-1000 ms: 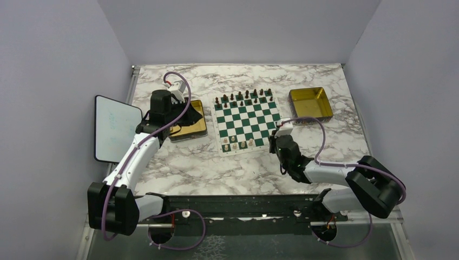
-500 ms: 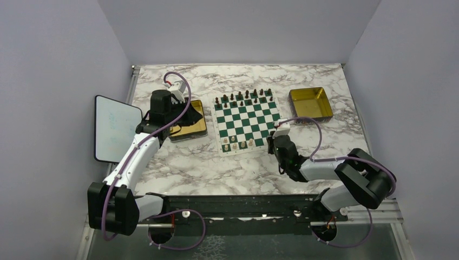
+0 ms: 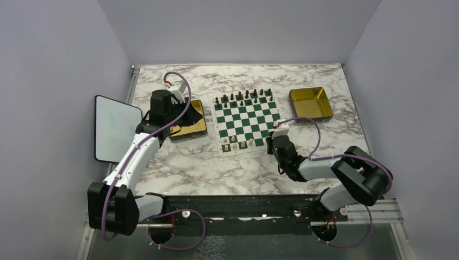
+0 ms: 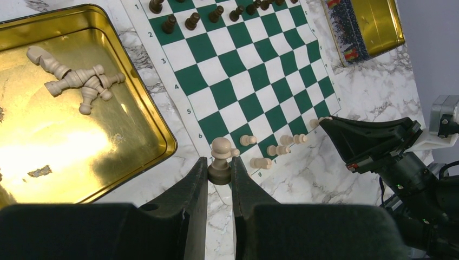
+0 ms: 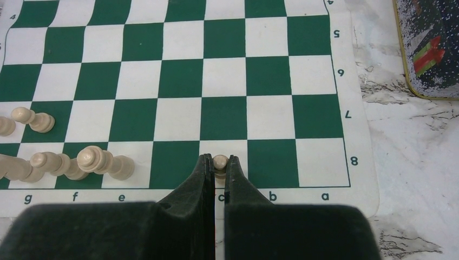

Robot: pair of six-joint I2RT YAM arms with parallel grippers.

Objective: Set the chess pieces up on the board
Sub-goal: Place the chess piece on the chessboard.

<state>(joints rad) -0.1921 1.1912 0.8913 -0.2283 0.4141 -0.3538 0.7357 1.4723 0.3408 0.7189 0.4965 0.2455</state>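
Note:
The green and white board lies mid-table, with dark pieces on its far rows. A few cream chess pieces stand on its near rows, also seen from the right wrist. Over the left gold tray my left gripper is shut on a cream pawn, gripped by its base. Several more cream pieces lie in that tray. At the board's near right corner my right gripper is shut on a small cream piece over square c8.
A second gold tray sits right of the board. A white tablet lies off the table's left edge. The right arm's black wrist reaches over the board's near corner. Grey walls enclose the marble table.
The right arm's elbow has shifted a little to the left, while its gripper stays at the board's near right corner. The left arm has not moved.

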